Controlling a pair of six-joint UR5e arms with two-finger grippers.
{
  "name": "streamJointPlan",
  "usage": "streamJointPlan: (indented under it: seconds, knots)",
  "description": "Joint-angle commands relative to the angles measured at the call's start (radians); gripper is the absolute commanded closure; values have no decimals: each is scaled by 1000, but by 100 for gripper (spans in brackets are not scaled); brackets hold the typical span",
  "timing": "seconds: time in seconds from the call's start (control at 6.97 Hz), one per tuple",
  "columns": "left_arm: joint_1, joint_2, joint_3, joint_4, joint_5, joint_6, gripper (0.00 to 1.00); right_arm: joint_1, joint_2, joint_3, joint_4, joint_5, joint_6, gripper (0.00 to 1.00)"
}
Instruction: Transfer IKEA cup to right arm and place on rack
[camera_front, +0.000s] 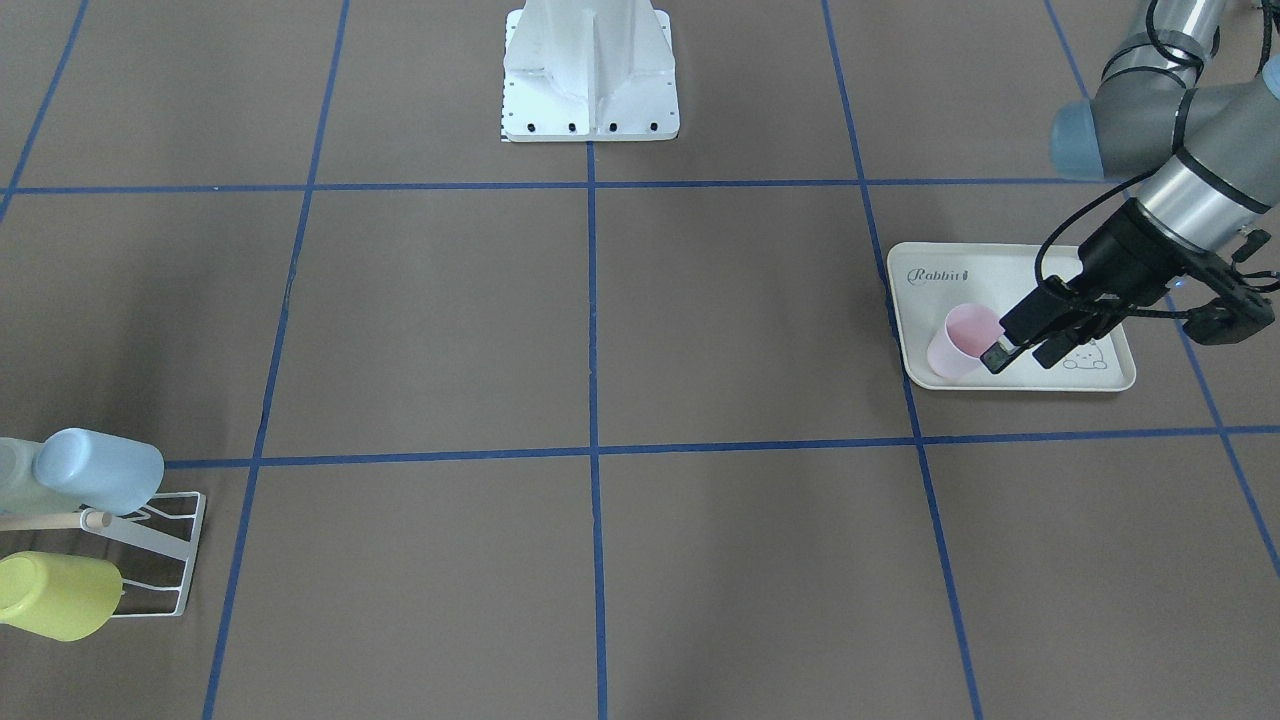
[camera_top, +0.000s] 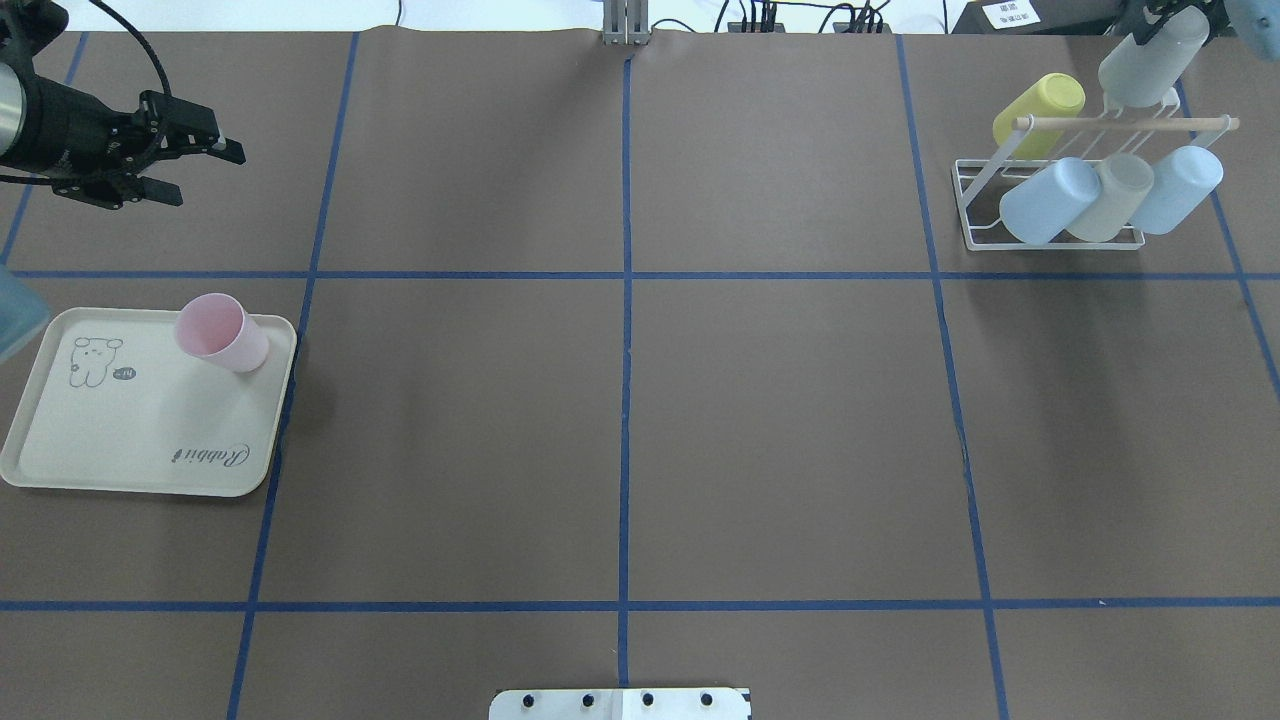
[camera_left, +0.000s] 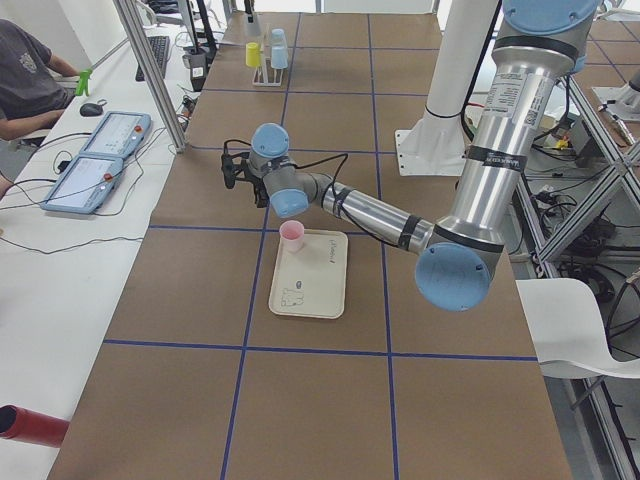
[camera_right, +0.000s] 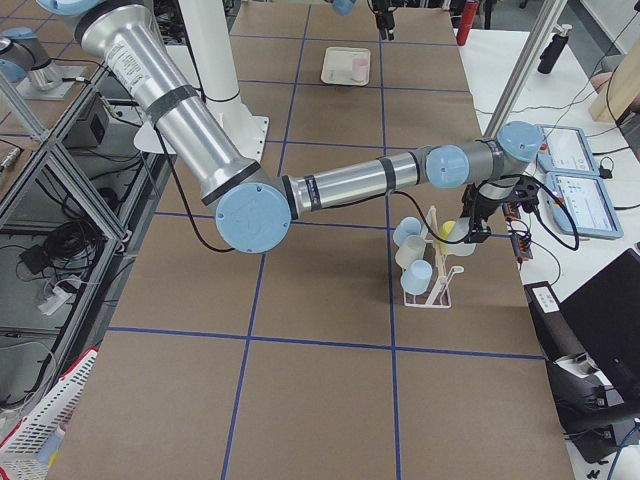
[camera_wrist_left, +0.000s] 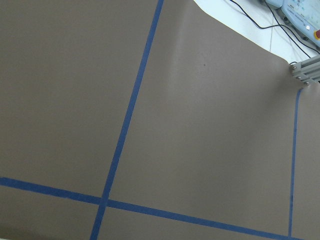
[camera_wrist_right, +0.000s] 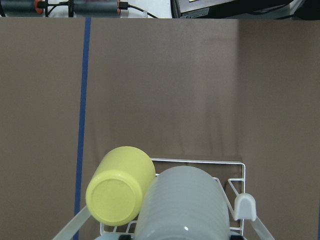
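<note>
**Hovering left gripper off the tray, pink cup sitting on it**

- Pink IKEA cup (camera_top: 222, 332): upright, mouth up, on the cream rabbit-print tray (camera_top: 150, 440). It sits in the tray's corner farthest from the robot, on the side toward the table centre. Nothing is touching it.
- Left gripper (camera_top: 212, 177): raised above the table, just past the tray's far edge, on the side away from the robot. Fingers are spread wide with nothing between them, and it is clear of the cup. The front-facing view overlaps it with cup and tray, but the overhead and left side views show a gap.
- Left wrist camera shows mostly brown table cover and blue tape lines.
- White wire rack (camera_top: 958, 195) with wooden dowel (camera_top: 1120, 123): well apart from the tray, at the opposite end of the table.
- On the rack, tilted on its prongs: a yellow cup (camera_top: 1040, 112), two light blue cups (camera_top: 1050, 200) (camera_top: 1178, 190), and a pale grey-green cup (camera_top: 1110, 197) between the blue ones.
- Right gripper (camera_right: 476, 230): over the rack, far from the tray, at a pale grey cup (camera_top: 1140, 65) that sits tilted just beside the yellow one. The fingers are clamped on that cup.
</note>
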Motion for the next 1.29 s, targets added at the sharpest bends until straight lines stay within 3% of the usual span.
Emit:
streamJointPlan:
  seconds: [0.0,1.15]
  knots:
    - [0,5,-6,0,1,-1,0,-4,23,-29,1,1,-2,92]
    - [0,22,-42,0,1,-6,0,-34,25,-70,4,1,-21,92]
